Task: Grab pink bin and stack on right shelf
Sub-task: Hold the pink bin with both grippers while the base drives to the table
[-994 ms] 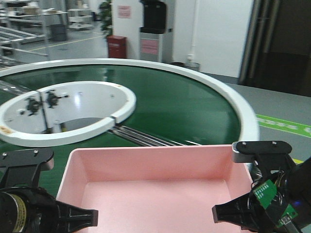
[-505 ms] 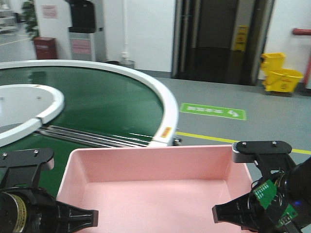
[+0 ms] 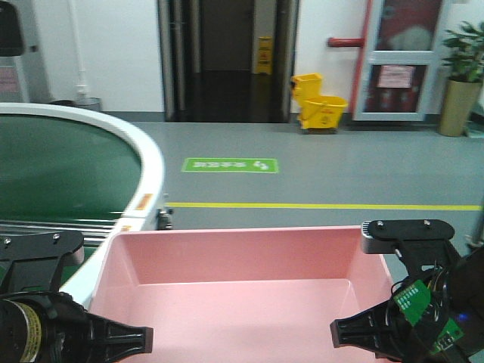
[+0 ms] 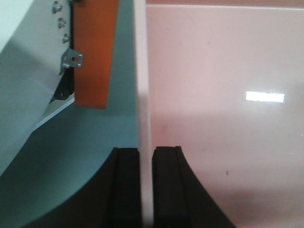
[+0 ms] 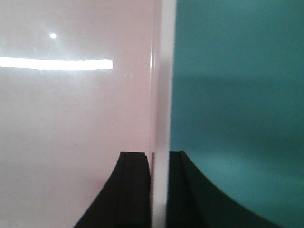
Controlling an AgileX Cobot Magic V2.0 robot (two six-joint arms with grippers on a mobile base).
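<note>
Evidently the pink bin (image 3: 242, 302) is in carriage, not at rest. In the front-facing view it fills the 6 o'clock part of the frame, open side up and level, with nothing inside it.

The left end effector (image 4: 141, 156) sits at about 8 o'clock of the bin. Its two black fingers (image 4: 126, 185) are closed down to a narrow slot with the bin's left wall pinched between them, one finger outside and one inside.

The right end effector (image 5: 159, 159) mirrors this at about 4 o'clock, its fingers nearly together astride the right wall. Gripping opposite walls this way looks chosen because the tub is too wide for one arm. A matched pinch on each side should also keep it from tipping or twisting.

Beyond the far rim lies grey floor with a yellow line (image 3: 325, 206) and a green floor sign (image 3: 231, 165) at 12 o'clock. A yellow mop bucket (image 3: 321, 102) stands at 1 o'clock. The green conveyor belt (image 3: 60, 174) curves away at 9 o'clock.

Under the left wrist an orange panel (image 4: 92, 52) shows at 11 o'clock, just beside the bin.

No right shelf appears in any view. The lift looks done, so what remains is to reach the shelf and set the bin down.
</note>
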